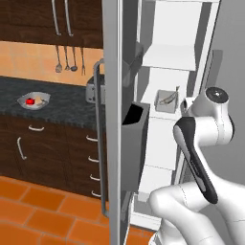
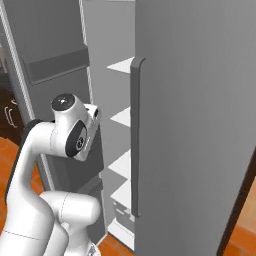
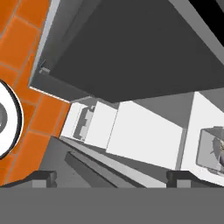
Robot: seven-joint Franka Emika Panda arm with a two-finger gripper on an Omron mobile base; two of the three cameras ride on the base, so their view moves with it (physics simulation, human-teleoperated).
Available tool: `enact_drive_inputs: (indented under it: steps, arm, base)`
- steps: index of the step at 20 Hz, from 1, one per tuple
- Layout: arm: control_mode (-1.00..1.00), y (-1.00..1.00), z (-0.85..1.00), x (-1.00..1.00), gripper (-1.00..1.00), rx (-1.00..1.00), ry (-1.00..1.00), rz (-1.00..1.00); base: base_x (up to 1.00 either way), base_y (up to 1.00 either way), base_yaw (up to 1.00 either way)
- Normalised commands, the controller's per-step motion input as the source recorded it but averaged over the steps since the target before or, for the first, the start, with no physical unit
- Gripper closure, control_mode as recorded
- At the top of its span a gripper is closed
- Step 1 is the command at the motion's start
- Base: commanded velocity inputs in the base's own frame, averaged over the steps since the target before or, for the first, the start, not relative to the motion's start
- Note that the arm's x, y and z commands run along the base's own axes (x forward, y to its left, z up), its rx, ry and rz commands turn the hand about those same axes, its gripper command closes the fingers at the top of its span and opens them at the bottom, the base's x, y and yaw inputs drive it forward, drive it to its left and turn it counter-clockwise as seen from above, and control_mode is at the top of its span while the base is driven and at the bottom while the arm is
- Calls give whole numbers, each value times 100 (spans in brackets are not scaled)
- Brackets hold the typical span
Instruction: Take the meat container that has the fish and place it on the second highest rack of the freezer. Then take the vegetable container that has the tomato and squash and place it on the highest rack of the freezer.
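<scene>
The freezer (image 1: 113, 143) stands with its door swung open. Inside, the meat container (image 1: 167, 101) with the slim grey fish (image 1: 168, 98) rests on the second highest rack (image 1: 158, 116), below the highest rack (image 1: 170, 58). On the dark counter to the left sits the vegetable container (image 1: 33, 101), holding the red tomato (image 1: 30, 101) and the pale squash (image 1: 42, 101). My gripper (image 3: 111, 178) is open and empty, hanging in front of the shelves. The meat container (image 3: 213, 151) lies at the right edge of the hand view, a short way from my fingertips (image 3: 43, 176).
Dark door bins (image 1: 134, 143) jut from the open door close to my arm. A closed grey door with a long handle (image 2: 135, 135) stands on the right. Dark cabinets with drawers (image 1: 43, 148) stand under the counter, above an orange tile floor (image 1: 38, 210).
</scene>
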Motion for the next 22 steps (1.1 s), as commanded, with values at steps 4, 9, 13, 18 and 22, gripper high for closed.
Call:
enact_drive_inputs:
  steps: [4, 9, 13, 18, 22]
  arm:
    - [100, 0, 0, 0, -100, 0, 0, 0]
    - [100, 0, 0, 0, -100, 0, 0, 0]
    - [100, 0, 0, 0, -100, 0, 0, 0]
    - [100, 0, 0, 0, -100, 0, 0, 0]
    - [100, 0, 0, 0, -100, 0, 0, 0]
  base:
    - [-97, -39, 27]
    - [-67, -48, 48]
    - [-29, -23, 71]
    - [-18, 0, 88]
    - [-1, 0, 86]
